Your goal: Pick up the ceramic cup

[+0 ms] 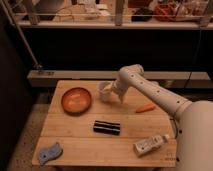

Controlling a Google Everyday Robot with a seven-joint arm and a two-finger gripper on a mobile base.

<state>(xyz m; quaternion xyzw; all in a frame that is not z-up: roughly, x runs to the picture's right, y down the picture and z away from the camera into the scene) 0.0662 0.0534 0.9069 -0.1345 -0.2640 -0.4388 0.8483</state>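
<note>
The ceramic cup [104, 91] is a small pale handleless cup standing at the back middle of the wooden table [75, 142], just right of the orange-brown bowl [76, 100]. My gripper [114, 93] is at the end of the white arm that reaches in from the right. It sits right against the cup's right side, at rim height. The wrist hides the contact between gripper and cup.
A black rectangular object [106, 127] lies in the table's middle. An orange carrot-like piece [145, 107] lies to the right of the gripper. A white bottle [150, 145] lies at the front right and a blue sponge [49, 152] at the front left. A dark shelf stands behind the table.
</note>
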